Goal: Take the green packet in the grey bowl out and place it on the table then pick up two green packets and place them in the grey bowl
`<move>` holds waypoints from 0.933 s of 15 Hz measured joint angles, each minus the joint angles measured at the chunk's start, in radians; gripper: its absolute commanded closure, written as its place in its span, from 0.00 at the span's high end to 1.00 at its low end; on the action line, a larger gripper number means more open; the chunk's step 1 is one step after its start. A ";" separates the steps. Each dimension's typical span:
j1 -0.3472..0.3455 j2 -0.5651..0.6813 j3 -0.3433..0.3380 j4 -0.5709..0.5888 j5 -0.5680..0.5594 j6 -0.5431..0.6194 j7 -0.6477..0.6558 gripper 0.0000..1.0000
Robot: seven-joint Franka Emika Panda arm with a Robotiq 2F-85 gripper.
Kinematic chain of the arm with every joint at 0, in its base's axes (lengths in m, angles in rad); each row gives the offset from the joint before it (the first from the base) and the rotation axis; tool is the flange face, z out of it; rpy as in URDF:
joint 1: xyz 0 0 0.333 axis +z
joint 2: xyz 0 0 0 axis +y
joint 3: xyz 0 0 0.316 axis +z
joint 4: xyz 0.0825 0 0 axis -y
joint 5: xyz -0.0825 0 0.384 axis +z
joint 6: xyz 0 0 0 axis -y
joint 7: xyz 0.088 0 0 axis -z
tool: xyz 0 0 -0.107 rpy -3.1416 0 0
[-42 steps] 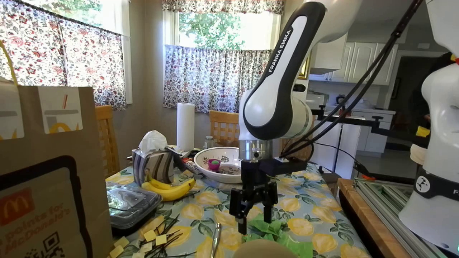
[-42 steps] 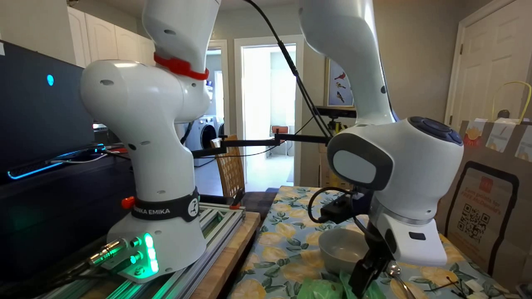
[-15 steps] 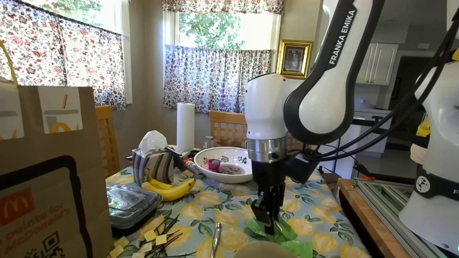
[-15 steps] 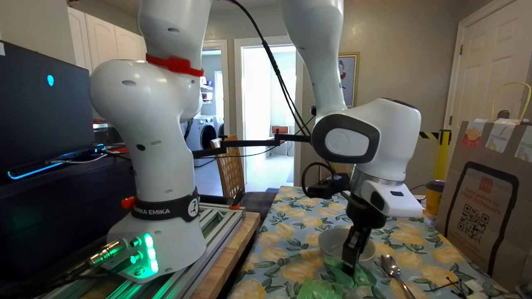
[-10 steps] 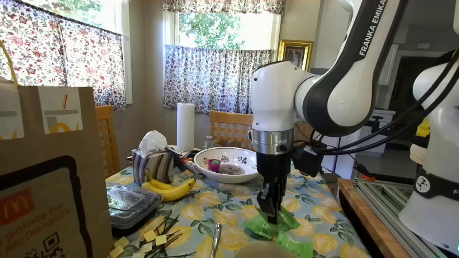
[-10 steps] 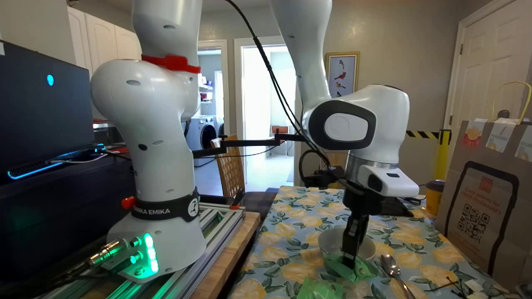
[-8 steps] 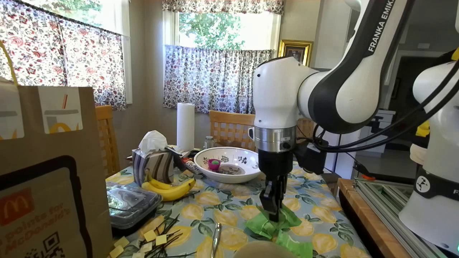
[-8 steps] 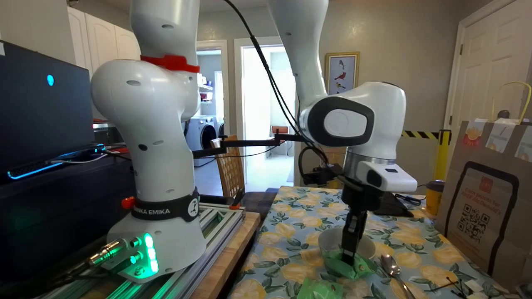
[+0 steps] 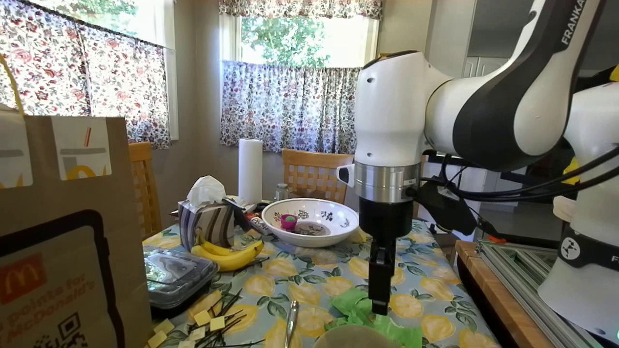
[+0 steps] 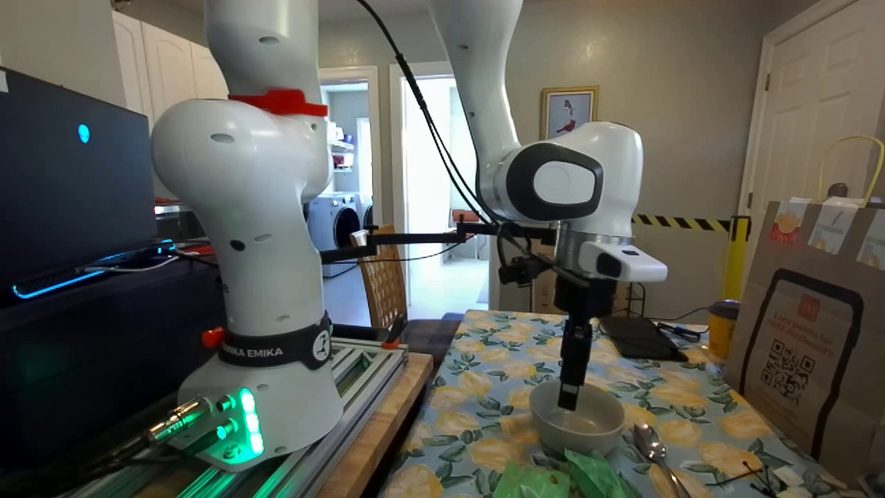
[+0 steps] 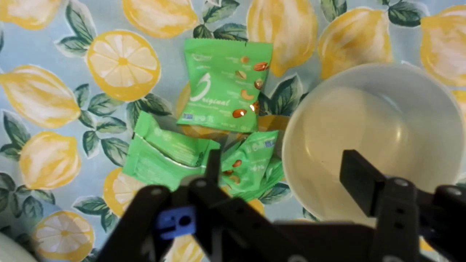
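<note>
The grey bowl [image 11: 367, 120] is at the right in the wrist view, with no packet in the part I see. It also shows in both exterior views, as a whole [image 10: 577, 429] and cut off at the bottom edge [image 9: 355, 337]. Three green packets lie on the table left of it: one flat [image 11: 224, 87], one folded [image 11: 160, 156], one crumpled [image 11: 251, 163] close to the bowl's rim. My gripper [image 11: 285, 169] is open and empty, above the bowl's rim, one finger over the packets and one over the bowl. In both exterior views its fingers appear edge-on [image 9: 380, 309], [image 10: 568, 401].
A spoon [image 10: 650, 443] lies beside the bowl. Dark sticks with yellow tags [image 9: 213, 321], a lidded container [image 9: 179, 275], bananas [image 9: 227, 256] and a tissue box [image 9: 208, 222] stand beyond it. A large patterned bowl [image 9: 333, 237] is at the back. A paper bag [image 10: 809, 346] stands tall.
Half a second ago a green packet was at my fingertips beside the bowl. Now my gripper has left it, shows open, and has moved over the bowl's rim; the packet lies on the table.
</note>
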 measured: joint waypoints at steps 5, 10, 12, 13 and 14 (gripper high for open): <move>-0.039 -0.008 -0.001 -0.009 0.033 0.037 0.006 1.00; -0.157 0.032 -0.002 -0.041 0.346 0.207 -0.105 1.00; -0.225 0.063 0.052 -0.032 0.510 0.250 -0.181 1.00; -0.255 0.080 0.083 -0.020 0.593 0.256 -0.224 1.00; -0.283 0.097 0.116 -0.004 0.672 0.256 -0.269 1.00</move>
